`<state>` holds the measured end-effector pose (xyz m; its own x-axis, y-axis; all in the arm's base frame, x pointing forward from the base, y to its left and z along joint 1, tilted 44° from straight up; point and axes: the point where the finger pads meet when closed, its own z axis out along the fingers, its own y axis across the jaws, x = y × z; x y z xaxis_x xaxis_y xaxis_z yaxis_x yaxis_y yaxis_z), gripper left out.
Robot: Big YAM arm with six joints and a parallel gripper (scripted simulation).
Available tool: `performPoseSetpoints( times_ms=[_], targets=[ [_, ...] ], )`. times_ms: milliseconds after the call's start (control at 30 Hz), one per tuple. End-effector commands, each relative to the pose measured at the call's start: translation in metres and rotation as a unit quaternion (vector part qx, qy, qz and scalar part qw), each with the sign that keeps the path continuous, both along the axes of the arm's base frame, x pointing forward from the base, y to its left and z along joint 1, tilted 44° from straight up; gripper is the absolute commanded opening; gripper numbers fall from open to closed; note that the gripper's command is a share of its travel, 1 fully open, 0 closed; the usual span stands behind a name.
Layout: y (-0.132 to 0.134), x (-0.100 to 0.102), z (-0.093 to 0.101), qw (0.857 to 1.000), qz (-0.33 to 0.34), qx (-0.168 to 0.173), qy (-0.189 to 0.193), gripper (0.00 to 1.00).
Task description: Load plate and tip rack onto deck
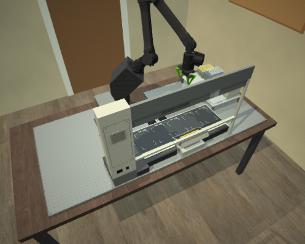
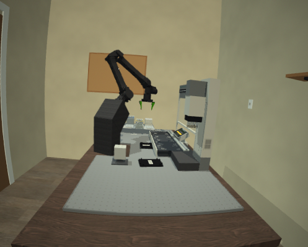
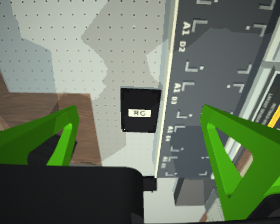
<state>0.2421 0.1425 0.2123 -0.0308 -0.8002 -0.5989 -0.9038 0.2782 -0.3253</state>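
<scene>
Claw (image 3: 138, 150) spread wide, empty, hanging high above RG nest (image 3: 139, 110) beside deck (image 3: 216, 75).

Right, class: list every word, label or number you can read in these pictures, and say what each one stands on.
"RG": white label on the black regrip nest.
"A1" and "D2": engraved on the dark deck, at one position's corner.
"A1" and "D3": same deck, next position along.
Further deck engravings below: cut off or too blurred to read.
Labels on the shelf racks: too small to read.
</scene>
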Motion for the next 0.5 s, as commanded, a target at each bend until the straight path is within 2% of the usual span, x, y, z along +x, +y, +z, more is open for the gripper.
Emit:
performPoseSetpoints(
  times_ms=[0,467],
  targets=[
    [0.019,0.011,0.04,0.999,-0.013,0.029,-0.017,1.0],
    [0.068,0.012,0.079,0.999,-0.012,0.035,-0.015,1.0]
  ],
)
